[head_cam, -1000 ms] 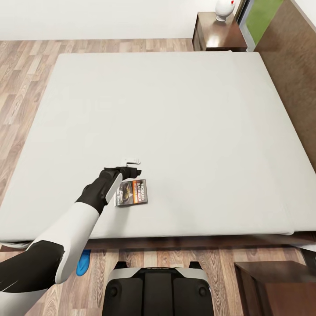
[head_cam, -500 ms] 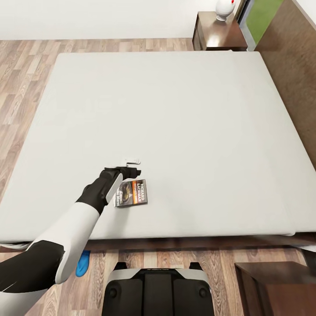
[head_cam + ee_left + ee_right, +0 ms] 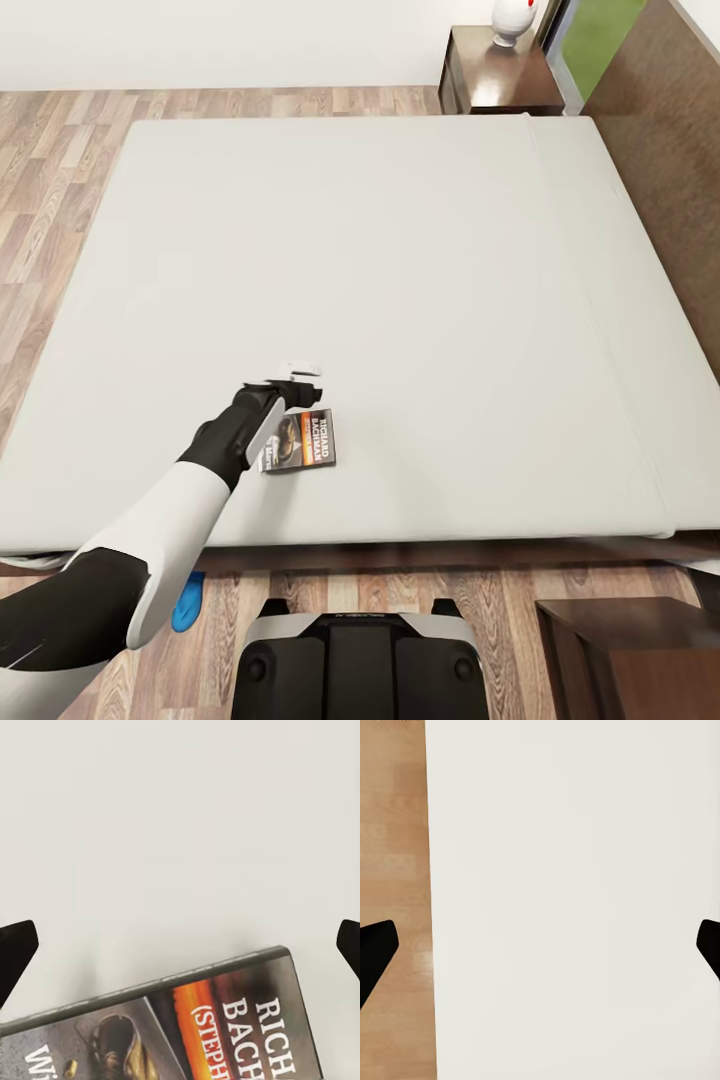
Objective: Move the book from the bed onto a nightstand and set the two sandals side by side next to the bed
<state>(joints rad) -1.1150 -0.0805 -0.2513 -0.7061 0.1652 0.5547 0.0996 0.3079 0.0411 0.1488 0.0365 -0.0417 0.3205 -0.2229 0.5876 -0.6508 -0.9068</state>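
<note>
The book (image 3: 301, 441) lies flat on the bed (image 3: 400, 260), near the mattress's front edge, cover up with its orange band showing. My left gripper (image 3: 298, 394) hovers just over the book's far edge, pointing down. In the left wrist view the book (image 3: 187, 1027) sits below the open gripper (image 3: 180, 952), whose dark fingertips (image 3: 15, 956) stand wide apart with nothing between them. One blue sandal (image 3: 187, 600) peeks out on the floor by the bed's front edge, partly hidden by my left arm. My right gripper (image 3: 540, 949) is open over a white surface beside a wood-coloured strip.
A nightstand (image 3: 500, 75) stands beyond the bed's far right corner with a white rounded object (image 3: 513, 18) on it. Another nightstand (image 3: 625, 655) is at the near right. The dark headboard (image 3: 660, 150) runs along the right. Plank floor (image 3: 50, 200) lies to the left.
Almost nothing. The head view has shifted slightly, and my left wrist has settled a touch lower over the book. The book has not moved.
</note>
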